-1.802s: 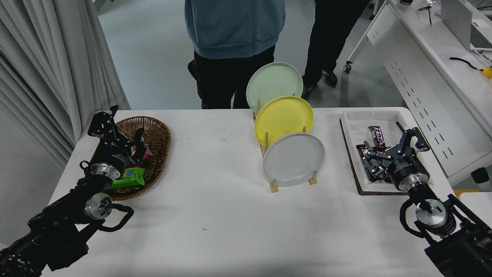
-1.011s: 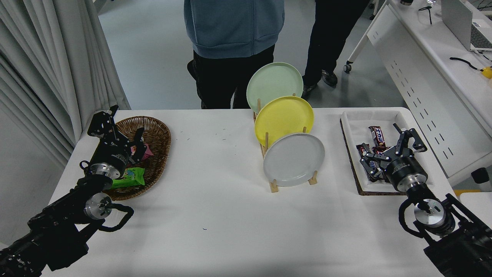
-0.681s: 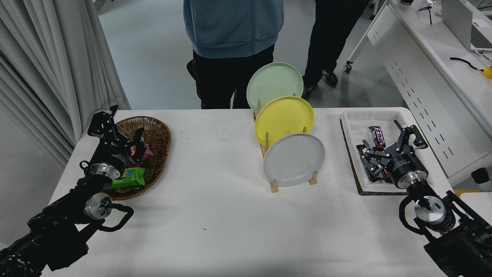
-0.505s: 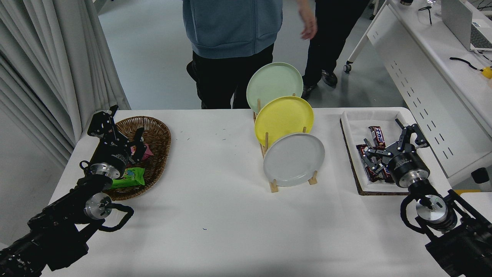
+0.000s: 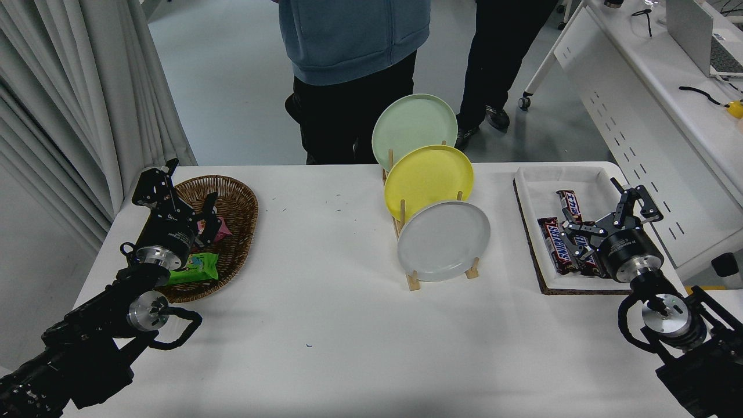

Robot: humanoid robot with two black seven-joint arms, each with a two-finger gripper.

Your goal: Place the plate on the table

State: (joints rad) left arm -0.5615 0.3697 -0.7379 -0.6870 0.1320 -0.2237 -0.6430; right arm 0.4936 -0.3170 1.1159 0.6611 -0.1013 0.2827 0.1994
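Observation:
The light grey plate (image 5: 443,240) stands on edge in the front slot of a wooden rack (image 5: 413,281), in the middle of the white table (image 5: 325,325). Behind it in the same rack stand a yellow plate (image 5: 428,180) and a pale green plate (image 5: 414,129). My right gripper (image 5: 608,216) hovers open over the white tray at the right, well to the right of the grey plate, with nothing between its fingers. My left gripper (image 5: 181,194) is parked open over the wicker basket at the left.
A white tray (image 5: 592,175) on a cork mat holds several chocolate bars (image 5: 556,245). A wicker basket (image 5: 235,209) holds snack packets. Two people stand beyond the table's far edge. A perforated white desk with a laptop stands at the right.
My right gripper has drifted a little to the right and away over the tray, uncovering a chocolate bar. A person's hand showed briefly at the top and is gone. The plates have not moved.

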